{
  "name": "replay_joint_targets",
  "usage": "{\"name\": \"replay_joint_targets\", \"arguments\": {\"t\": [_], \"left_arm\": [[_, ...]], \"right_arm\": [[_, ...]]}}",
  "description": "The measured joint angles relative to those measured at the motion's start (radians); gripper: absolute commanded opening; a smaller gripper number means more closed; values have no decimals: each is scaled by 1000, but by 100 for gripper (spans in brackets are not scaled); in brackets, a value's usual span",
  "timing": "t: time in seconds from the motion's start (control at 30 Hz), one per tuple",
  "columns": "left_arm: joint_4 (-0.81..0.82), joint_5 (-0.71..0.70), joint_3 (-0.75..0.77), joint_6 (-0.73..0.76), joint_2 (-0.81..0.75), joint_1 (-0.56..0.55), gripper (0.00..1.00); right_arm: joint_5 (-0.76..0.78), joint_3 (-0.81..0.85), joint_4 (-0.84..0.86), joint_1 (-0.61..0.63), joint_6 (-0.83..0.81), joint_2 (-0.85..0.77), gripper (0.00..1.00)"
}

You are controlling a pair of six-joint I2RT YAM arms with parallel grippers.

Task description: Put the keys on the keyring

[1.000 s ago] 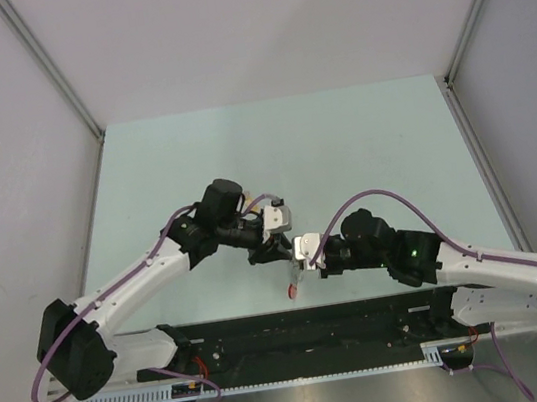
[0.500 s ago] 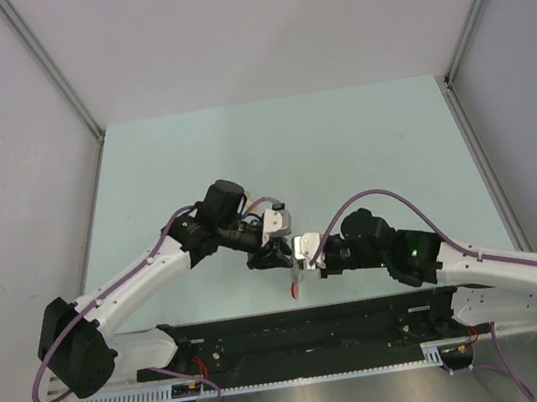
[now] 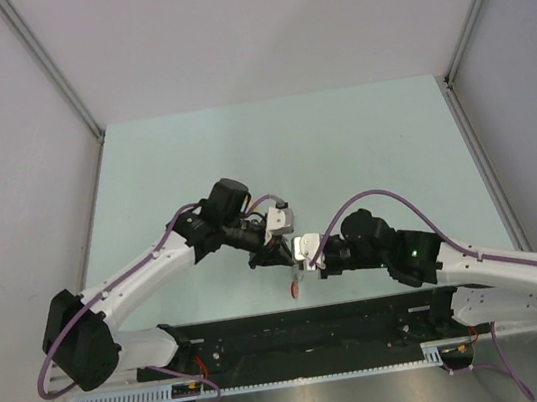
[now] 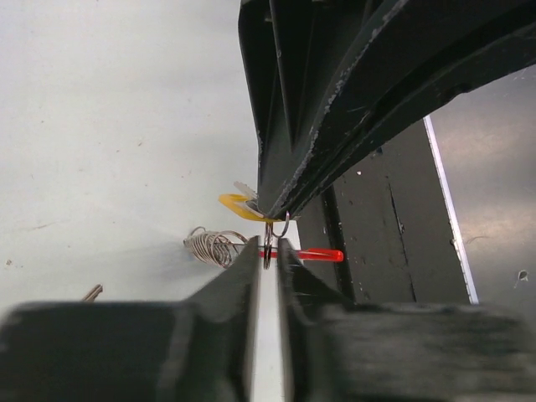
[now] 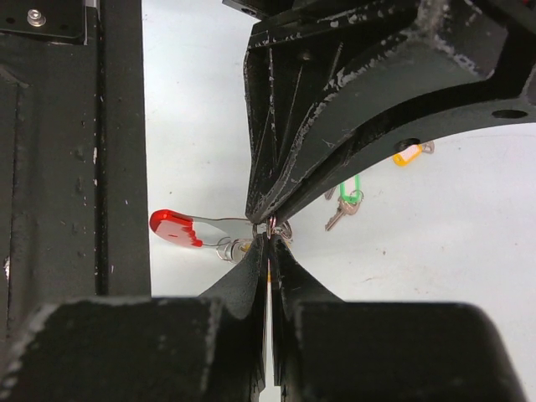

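The top view is showing the left arm whole and the right arm cut off at the elbow. The left arm is reaching in from the near left with its elbow raised, and the right arm is lying low from the near right. The 2 are meeting tip to tip over the near middle of the table. Their jaws are too small to read there, and the keyring is showing only as a red speck just nearer than the tips.

The left wrist view is giving the detail. The left gripper is standing with its jaws at a narrow slit, and a thin wire loop is sitting at that slit. Whether they are pinching it I cannot tell. The right gripper is pointing in from above at the same spot. The coiled metal part is lying left of the slit and the red arc right of it. A yellow tag is showing just beside the right tips.

Only the right wrist view is showing the right jaws pressed together, and 2 keys lying on the table beyond them: a green-tagged key and, farther right, a yellow-tagged key.
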Motion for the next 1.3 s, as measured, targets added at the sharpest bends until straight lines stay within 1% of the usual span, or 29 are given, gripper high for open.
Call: {"name": "replay_joint_targets", "arguments": {"t": [0.03, 0.07, 0.33, 0.43, 0.57, 0.8, 1.3], "left_arm": [[0, 0, 0, -2, 2, 0, 2], [-1, 0, 0, -4, 3, 0, 0], [28, -5, -3, -46, 1, 0, 0], [76, -5, -25, -85, -22, -1, 0], [148, -11, -73, -150, -95, 0, 0], [293, -13, -145, -278, -188, 18, 0], [529, -16, -248, -470, -249, 36, 0]], "right_arm": [[0, 0, 0, 0, 0, 0, 0], [0, 0, 0, 0, 0, 0, 0], [31, 0, -7, 3, 1, -8, 0], [45, 0, -14, 7, 4, -27, 0], [68, 2, -14, 26, 9, -49, 0], [98, 2, -15, 35, 17, -54, 0], [112, -8, 40, 42, 47, -58, 0]]}}
